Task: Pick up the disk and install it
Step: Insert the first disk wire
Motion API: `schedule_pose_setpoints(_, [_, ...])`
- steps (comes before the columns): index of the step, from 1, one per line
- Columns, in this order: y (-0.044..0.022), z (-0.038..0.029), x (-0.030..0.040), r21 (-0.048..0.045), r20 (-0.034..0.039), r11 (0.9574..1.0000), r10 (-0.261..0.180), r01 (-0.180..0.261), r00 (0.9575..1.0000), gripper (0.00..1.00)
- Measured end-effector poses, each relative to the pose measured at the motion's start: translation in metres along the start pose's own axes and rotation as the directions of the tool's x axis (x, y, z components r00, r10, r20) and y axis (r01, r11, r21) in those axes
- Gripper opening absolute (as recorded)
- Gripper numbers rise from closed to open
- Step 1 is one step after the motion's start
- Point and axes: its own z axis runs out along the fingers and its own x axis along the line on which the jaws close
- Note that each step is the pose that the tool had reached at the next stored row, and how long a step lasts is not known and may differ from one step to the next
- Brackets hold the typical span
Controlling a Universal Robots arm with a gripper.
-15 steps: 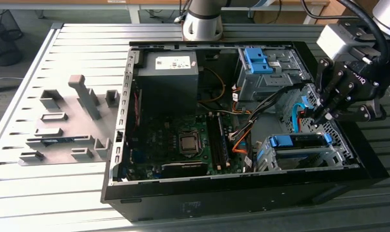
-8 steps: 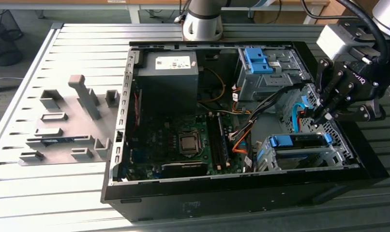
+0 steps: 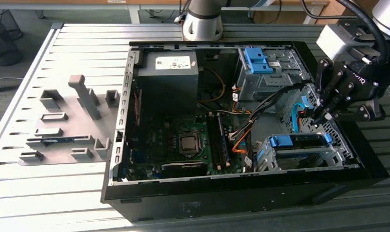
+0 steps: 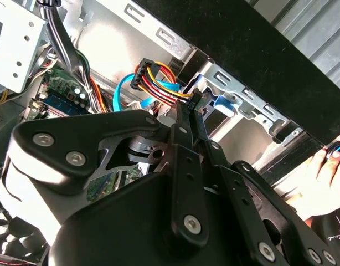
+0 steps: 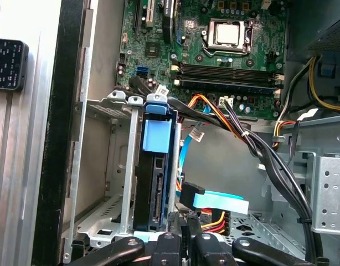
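Gripper links are seen closest, fingers drawn together on no disk, poised just beside the drive cage inside the case. Disk is seen already seated in that cage, blue rail upward; installation is judged nearly finished. Case is carried on a ribbed metal surface.

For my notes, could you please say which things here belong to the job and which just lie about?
Job: gripper, disk, drive cage.
Lying about: grey fixture blocks, power supply box, person's hand.
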Motion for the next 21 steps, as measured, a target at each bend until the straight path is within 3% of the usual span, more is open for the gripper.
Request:
schedule_pose_setpoints(9, [0.0082, 0.0014, 0.0006, 0.0004, 0.0002, 1.0, 0.001, -0.001, 1.0, 0.16])
schedule_pose_setpoints(15, [0.0113, 0.0062, 0.0089, 0.0054, 0.0, 1.0, 0.004, -0.004, 1.0, 0.16])
schedule_pose_setpoints(16, [0.0133, 0.0065, 0.0089, 0.0136, -0.0005, 0.9999, 0.004, -0.004, 1.0, 0.16])
schedule_pose_setpoints(19, [0.0182, 0.007, 0.0086, 0.0518, -0.0027, 0.9986, 0.005, -0.005, 1.0, 0.16])
schedule_pose_setpoints(21, [0.0204, 0.0074, 0.0085, 0.0649, -0.0034, 0.9979, 0.007, -0.007, 1.0, 0.16])
